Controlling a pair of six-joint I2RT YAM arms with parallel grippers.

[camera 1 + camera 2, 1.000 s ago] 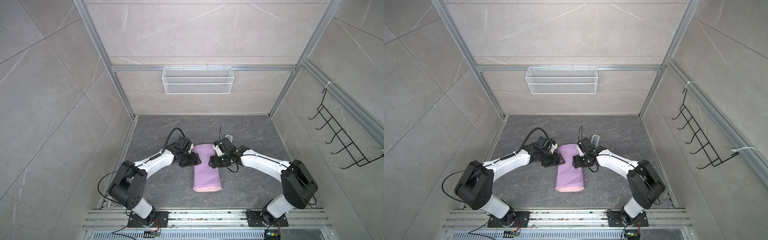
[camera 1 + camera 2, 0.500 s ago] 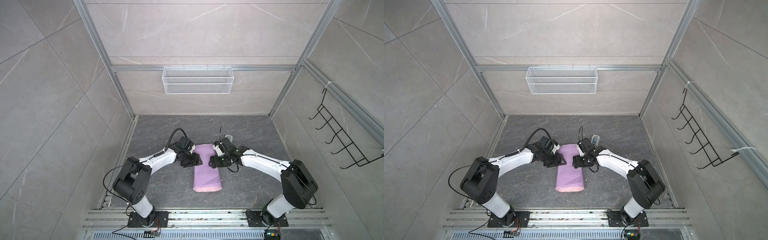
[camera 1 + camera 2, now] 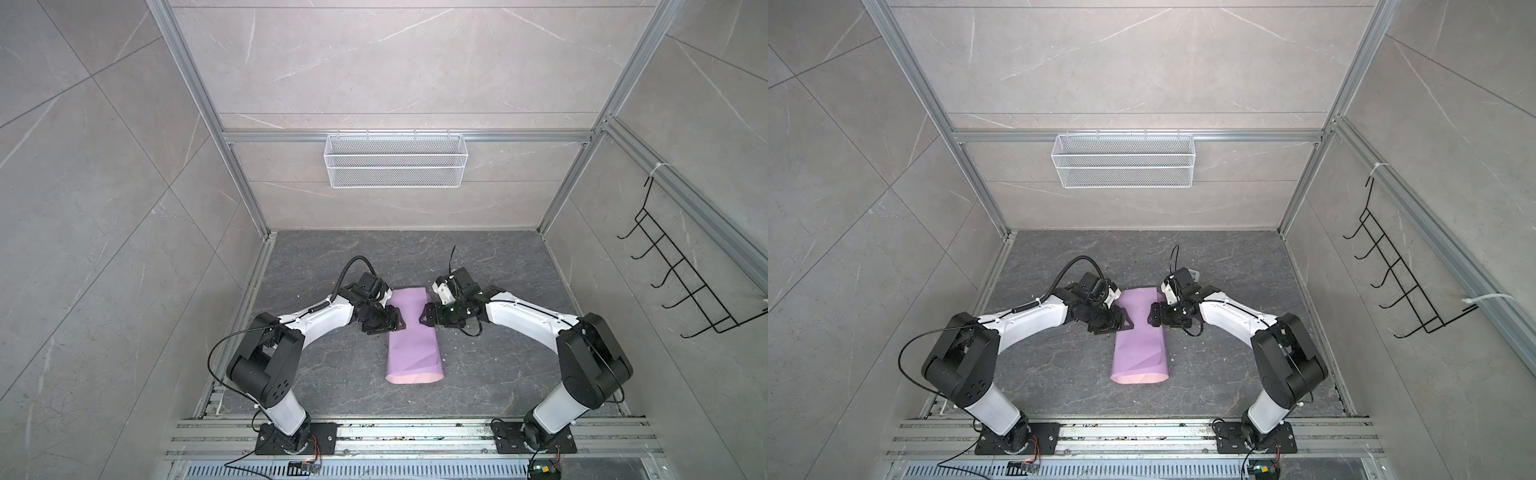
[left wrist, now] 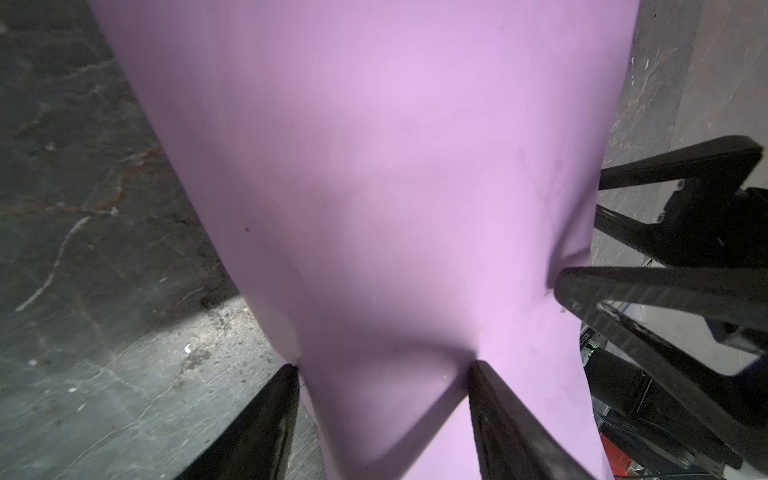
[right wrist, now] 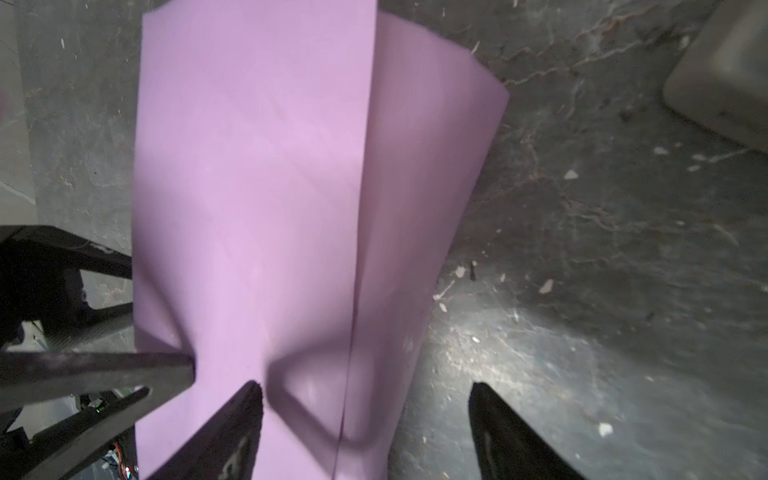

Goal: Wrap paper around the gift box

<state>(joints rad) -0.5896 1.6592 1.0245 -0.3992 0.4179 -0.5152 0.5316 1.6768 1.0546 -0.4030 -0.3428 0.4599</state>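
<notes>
Left pincer and right pincer both spread, tips denting paper from either side; gift box hidden underneath.

Dark marbled tabletop: paper, blurred grey block, perhaps dispenser.

matt lilac paper, veined grey stone-look floor

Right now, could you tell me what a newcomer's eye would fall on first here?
The lilac paper, wrapped into a long bundle, lies centred on the dark table. The left gripper and right gripper touch its opposite sides, jaws apart. A white wire basket hangs on the back wall.
</notes>
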